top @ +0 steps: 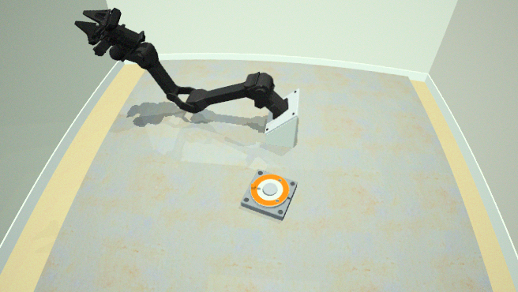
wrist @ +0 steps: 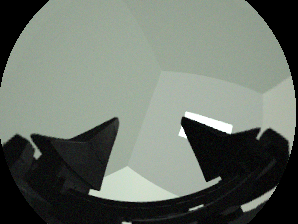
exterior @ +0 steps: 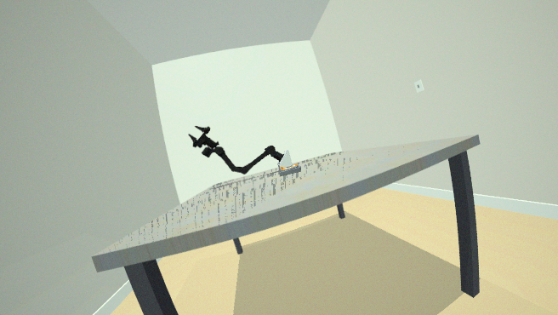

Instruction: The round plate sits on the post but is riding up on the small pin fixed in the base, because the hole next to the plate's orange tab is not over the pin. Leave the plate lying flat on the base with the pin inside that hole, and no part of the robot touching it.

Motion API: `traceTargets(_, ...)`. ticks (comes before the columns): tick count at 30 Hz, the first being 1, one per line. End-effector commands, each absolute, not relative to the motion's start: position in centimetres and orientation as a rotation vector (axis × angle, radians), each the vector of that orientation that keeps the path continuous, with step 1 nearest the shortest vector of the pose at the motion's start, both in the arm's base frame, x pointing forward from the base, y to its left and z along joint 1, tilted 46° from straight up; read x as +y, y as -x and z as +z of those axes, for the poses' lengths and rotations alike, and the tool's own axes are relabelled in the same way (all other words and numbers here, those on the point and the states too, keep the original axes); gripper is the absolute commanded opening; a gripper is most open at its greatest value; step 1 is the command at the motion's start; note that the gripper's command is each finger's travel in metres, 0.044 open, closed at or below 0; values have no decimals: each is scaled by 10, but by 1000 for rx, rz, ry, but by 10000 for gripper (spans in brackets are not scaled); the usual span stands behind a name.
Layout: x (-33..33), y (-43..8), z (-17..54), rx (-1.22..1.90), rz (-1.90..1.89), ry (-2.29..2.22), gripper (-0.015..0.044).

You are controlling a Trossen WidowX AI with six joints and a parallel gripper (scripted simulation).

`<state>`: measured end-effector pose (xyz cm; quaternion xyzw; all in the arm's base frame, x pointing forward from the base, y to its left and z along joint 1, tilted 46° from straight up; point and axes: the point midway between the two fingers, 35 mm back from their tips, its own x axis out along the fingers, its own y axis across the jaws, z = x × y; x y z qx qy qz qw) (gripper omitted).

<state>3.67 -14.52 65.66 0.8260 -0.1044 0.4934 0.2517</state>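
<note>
The base, a grey square block with a screw at each corner, sits on the table nearer the front than the arm's mount. On it lies the plate, an orange ring around the pale round post at its centre. Small grey holes show around the ring; the tab and the pin are too small to tell apart from above, though a darker mark sits at the ring's left edge. Whether the plate lies flat or tilted cannot be read here. In the exterior view the base is only a small grey block with a sliver of orange on top, close to the table's far side.

Just behind the base stands the white wedge mount, with the black arm bolted to its sloped face. The arm runs left from the mount, dips at the elbow near the table, then climbs up and away to the far left corner.

At its end the gripper is raised high, well apart from the plate and touching nothing. Its jaws are spread wide with nothing between them. The wrist view shows the two dark pointed fingers apart, with only walls and ceiling beyond them. From the exterior, the gripper points up and left, high above the table.
</note>
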Motion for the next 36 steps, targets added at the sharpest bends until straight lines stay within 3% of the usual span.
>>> traceTargets(1, -142, -37, 656, -287, 1328, -2234, 374)
traceTargets(4, -72, -52, 654, -259, 1143, -2030, 295)
traceTargets(15, 55, -116, 613, -160, 780, -1579, 6)
traceTargets(24, 130, -202, 528, -19, 441, -1127, 0)
traceTargets(36, 132, -308, 377, 249, -43, -628, 0)
